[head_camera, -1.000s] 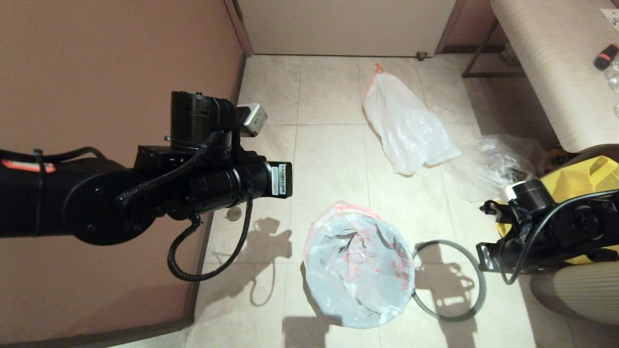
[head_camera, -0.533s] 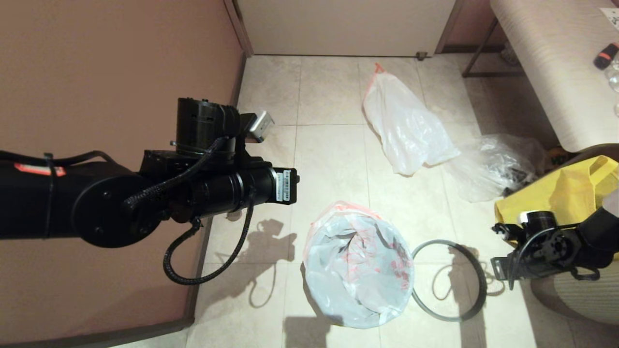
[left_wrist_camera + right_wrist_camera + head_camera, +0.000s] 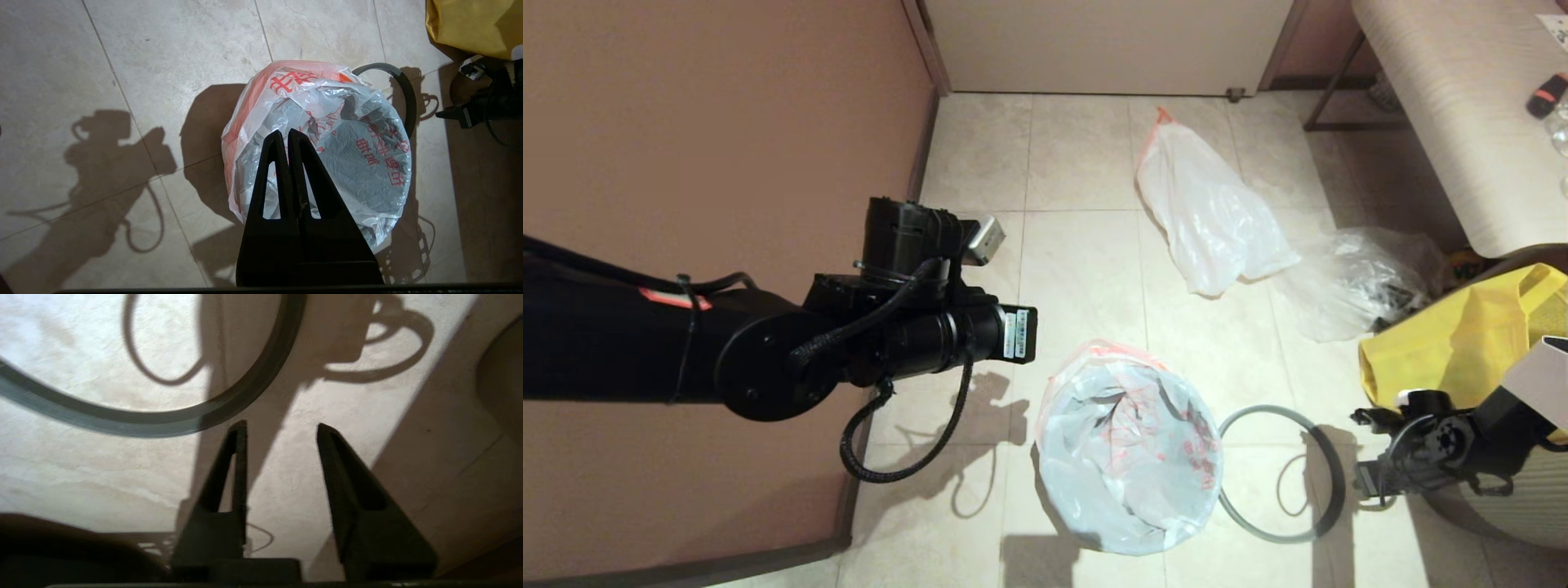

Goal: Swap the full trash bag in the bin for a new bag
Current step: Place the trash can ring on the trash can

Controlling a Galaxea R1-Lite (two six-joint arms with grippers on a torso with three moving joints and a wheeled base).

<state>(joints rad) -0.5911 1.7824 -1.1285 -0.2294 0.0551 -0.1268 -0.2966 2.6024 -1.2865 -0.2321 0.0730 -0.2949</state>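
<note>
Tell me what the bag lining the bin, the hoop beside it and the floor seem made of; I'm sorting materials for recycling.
New bag: thin translucent white plastic film, crinkled and glossy, with red print.
Grey hoop: looks like rigid moulded plastic, matte and smooth, though painted metal can't be ruled out.
Floor: beige stone or ceramic tile, mottled, with visible grout lines.

bin [image 3: 1094, 535] hidden under new bag [image 3: 1127, 445]; grey hoop [image 3: 163, 420] blurred, cut by frame edge (right wrist view).
</note>
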